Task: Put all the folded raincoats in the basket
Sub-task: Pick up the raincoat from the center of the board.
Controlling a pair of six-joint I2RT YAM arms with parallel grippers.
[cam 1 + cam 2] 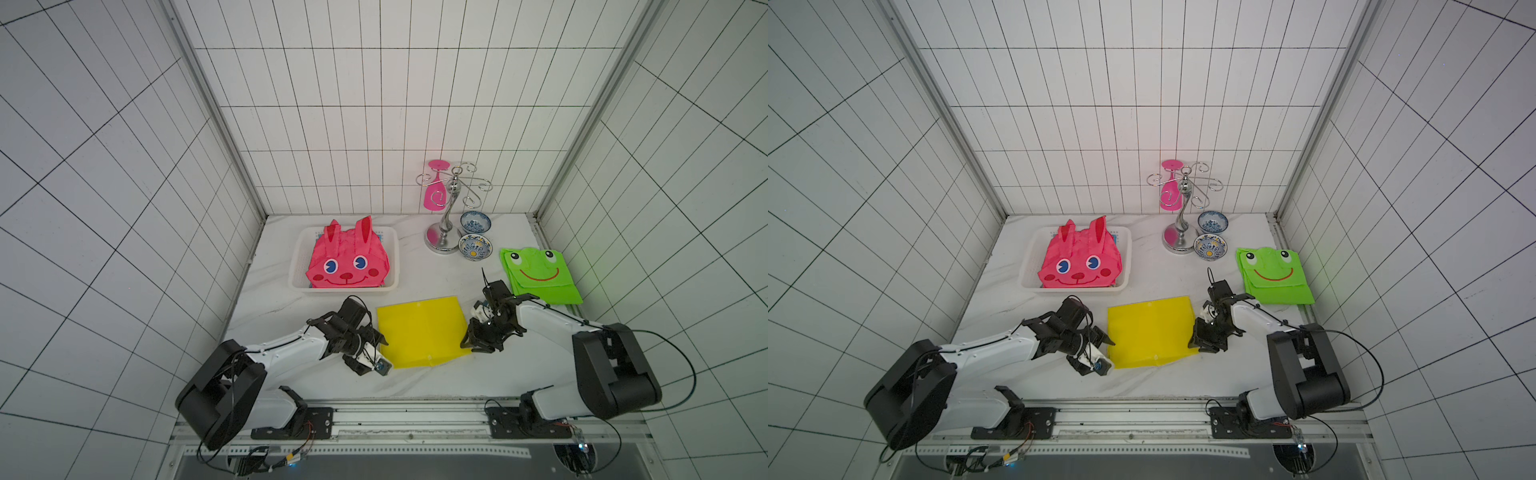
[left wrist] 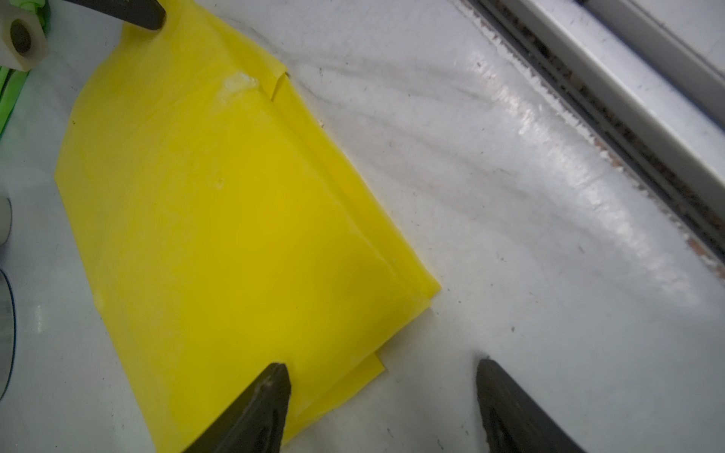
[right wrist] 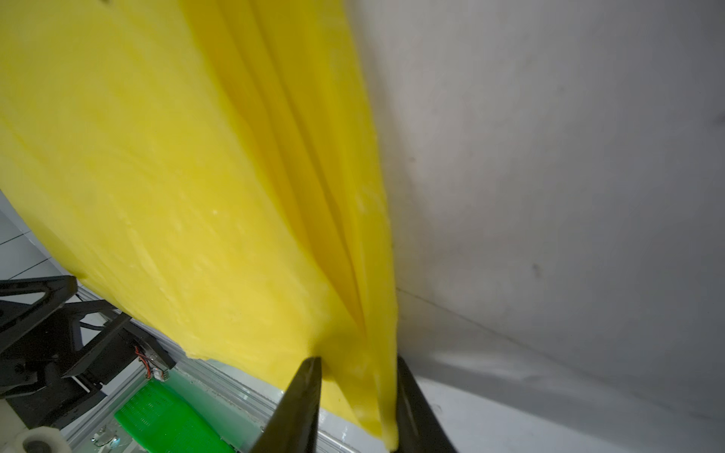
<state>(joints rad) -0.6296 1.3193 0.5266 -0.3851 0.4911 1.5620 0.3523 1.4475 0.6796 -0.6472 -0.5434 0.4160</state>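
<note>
A yellow folded raincoat [image 1: 419,330] [image 1: 1148,330] lies flat on the white table, in front of the white mesh basket [image 1: 297,266] [image 1: 1027,266]. A pink rabbit-faced raincoat [image 1: 349,262] fills the basket. My right gripper [image 1: 467,343] [image 3: 359,362] is closing on the yellow raincoat's right edge, and the fabric [image 3: 157,157] bunches between its fingers. At the raincoat's left edge my left gripper [image 1: 380,351] [image 2: 382,368] is open. One of its fingers [image 2: 274,392] is over the yellow fabric [image 2: 219,235] and the other is over bare table.
A green frog-faced raincoat [image 1: 540,276] lies folded at the right wall. A chrome cup stand [image 1: 446,208] with a pink glass [image 1: 436,187] and two patterned bowls [image 1: 476,222] [image 1: 475,247] stand at the back right. A metal rail [image 1: 415,415] runs along the front edge.
</note>
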